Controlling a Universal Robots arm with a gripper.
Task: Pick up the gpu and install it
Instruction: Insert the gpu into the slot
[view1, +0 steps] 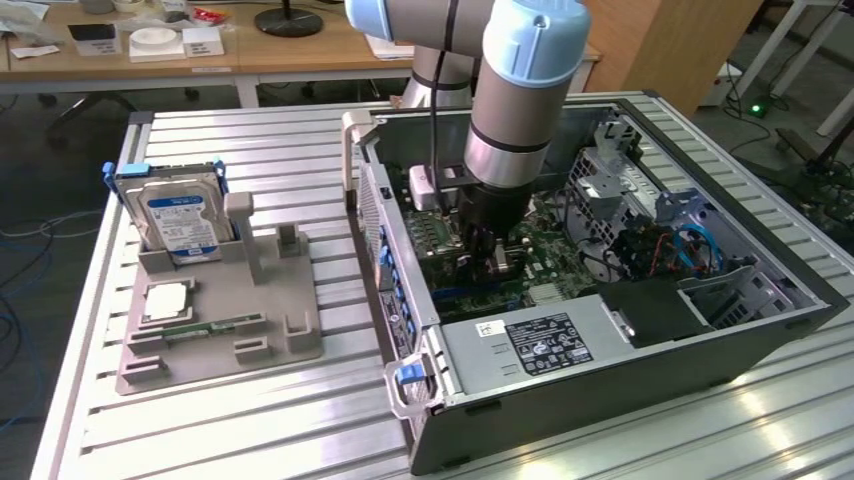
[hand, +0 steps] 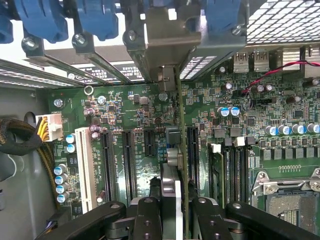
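Item: thin green-board gpu card with silver end bracket (hand: 181, 150), held edge-on in the partly closed black two-finger gripper (hand: 177, 210), above the black motherboard slot (hand: 191, 150) (bracket at twelve o'clock); best lowered square, edge aligned, pressed evenly.

Green motherboard (hand: 150, 125) with black slots, one white slot (hand: 86, 167); blue clips (hand: 42, 20); silver hard drive (view1: 180, 220) with blue label; grey ribbed desk (view1: 267, 420).
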